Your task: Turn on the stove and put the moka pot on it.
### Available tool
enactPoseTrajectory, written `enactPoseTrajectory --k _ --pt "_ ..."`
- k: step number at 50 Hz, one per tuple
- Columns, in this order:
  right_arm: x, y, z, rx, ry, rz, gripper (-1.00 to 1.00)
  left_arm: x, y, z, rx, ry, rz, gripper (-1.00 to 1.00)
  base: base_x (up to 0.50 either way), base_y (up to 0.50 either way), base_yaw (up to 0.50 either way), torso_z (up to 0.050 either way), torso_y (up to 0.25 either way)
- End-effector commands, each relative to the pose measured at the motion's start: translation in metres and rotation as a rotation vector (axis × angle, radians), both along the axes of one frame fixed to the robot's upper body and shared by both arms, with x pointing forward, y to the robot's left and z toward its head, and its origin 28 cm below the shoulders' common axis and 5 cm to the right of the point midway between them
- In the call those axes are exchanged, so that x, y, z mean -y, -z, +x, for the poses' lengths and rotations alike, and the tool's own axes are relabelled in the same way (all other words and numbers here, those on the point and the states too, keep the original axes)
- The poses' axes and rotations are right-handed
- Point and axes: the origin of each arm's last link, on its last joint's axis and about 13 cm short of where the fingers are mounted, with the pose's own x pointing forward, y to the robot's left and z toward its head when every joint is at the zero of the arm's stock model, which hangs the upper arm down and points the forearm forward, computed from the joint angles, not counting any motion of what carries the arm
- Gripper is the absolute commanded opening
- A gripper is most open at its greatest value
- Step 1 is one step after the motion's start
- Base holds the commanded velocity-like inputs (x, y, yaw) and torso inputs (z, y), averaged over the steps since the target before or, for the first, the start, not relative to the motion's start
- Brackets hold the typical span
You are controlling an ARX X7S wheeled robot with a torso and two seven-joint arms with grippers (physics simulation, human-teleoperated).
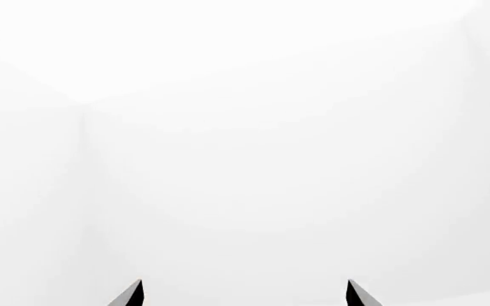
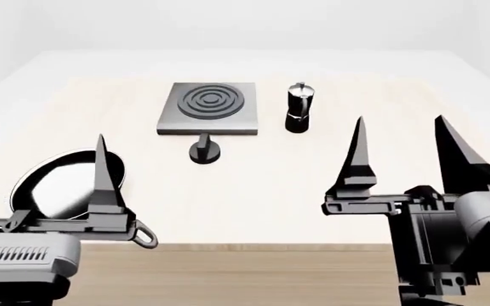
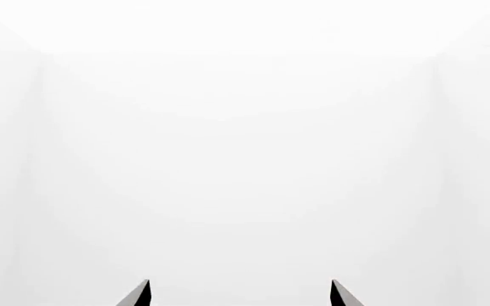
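Observation:
The stove (image 2: 210, 107) is a flat grey square hotplate with concentric rings, at the far middle of the table. Its round black knob (image 2: 205, 152) sits just in front of it. The moka pot (image 2: 298, 108) stands upright to the right of the stove, black and silver with a knobbed lid. My left gripper (image 2: 43, 137) is open and empty at the near left, fingers pointing up. My right gripper (image 2: 400, 127) is open and empty at the near right. Both wrist views show only white walls and the fingertips (image 1: 134, 293) (image 3: 141, 293).
A round black frying pan (image 2: 66, 182) lies at the near left of the light wooden table (image 2: 262, 191), partly behind my left gripper. The table's front edge (image 2: 254, 247) runs just ahead of the grippers.

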Motion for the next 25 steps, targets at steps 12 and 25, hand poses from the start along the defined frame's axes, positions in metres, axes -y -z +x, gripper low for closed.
enactPoseTrajectory --k 12,25 --pt "-0.0009 0.0049 -0.0007 0.0 0.009 0.003 1.0 0.001 0.0035 -0.0007 -0.017 -0.008 -0.005 1.0 0.0 0.0 0.0 0.036 0.001" --pt "-0.0013 0.0069 -0.0006 -0.006 0.011 -0.001 1.0 0.0021 0.0055 -0.0017 -0.019 -0.004 -0.012 1.0 0.0 0.19 0.0 0.0 0.0"
